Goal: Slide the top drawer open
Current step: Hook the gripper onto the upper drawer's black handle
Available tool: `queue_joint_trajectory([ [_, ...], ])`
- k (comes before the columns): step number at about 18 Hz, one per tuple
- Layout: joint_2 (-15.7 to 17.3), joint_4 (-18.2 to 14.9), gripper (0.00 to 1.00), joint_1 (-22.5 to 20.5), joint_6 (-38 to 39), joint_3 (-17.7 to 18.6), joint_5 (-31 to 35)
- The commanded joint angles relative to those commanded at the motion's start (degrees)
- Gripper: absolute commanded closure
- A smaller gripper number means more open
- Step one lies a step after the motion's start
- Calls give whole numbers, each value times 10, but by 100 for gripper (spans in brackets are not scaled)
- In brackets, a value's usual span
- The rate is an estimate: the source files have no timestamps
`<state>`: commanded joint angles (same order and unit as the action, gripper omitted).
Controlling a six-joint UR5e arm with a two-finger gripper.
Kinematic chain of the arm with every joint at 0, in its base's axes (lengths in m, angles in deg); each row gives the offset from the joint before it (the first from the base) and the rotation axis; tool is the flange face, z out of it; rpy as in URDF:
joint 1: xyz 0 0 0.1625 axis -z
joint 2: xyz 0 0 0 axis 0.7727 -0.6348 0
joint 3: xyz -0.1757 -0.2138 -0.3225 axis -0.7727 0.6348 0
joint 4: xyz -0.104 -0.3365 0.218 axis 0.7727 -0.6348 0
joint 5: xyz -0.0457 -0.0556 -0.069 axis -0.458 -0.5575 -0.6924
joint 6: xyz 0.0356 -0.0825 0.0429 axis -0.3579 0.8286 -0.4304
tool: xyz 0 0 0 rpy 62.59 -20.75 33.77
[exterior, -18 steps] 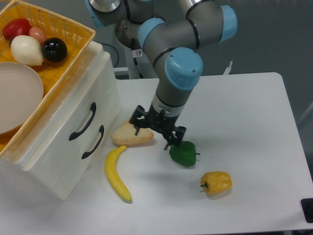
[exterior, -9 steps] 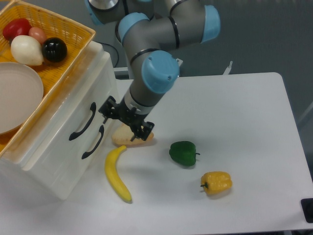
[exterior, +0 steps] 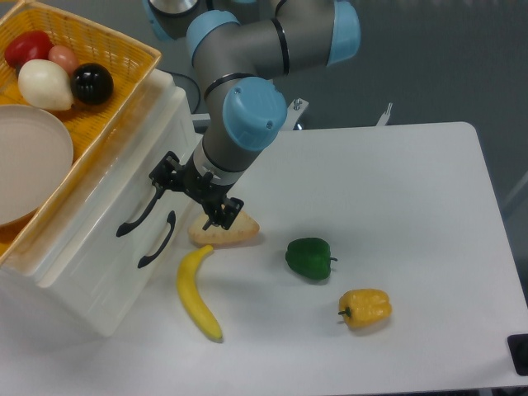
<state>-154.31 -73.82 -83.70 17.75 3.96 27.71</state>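
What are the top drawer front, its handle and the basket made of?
Top drawer: likely plastic, glossy cream-white with soft sheen.
Its handle: black curved bar, probably plastic; metal can't be excluded.
Basket: yellow woven wicker look; weave pattern visible.

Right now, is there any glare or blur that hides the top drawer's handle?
Fixed camera view: even light, sharp focus, soft shadows under the banana. The top drawer shows mild sheen only; the gripper covers the upper end of its black handle.
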Motion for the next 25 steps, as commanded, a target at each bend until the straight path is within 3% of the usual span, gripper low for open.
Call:
queue_joint_trajectory([
  [25,-17,2,0,15,12,0,-19],
])
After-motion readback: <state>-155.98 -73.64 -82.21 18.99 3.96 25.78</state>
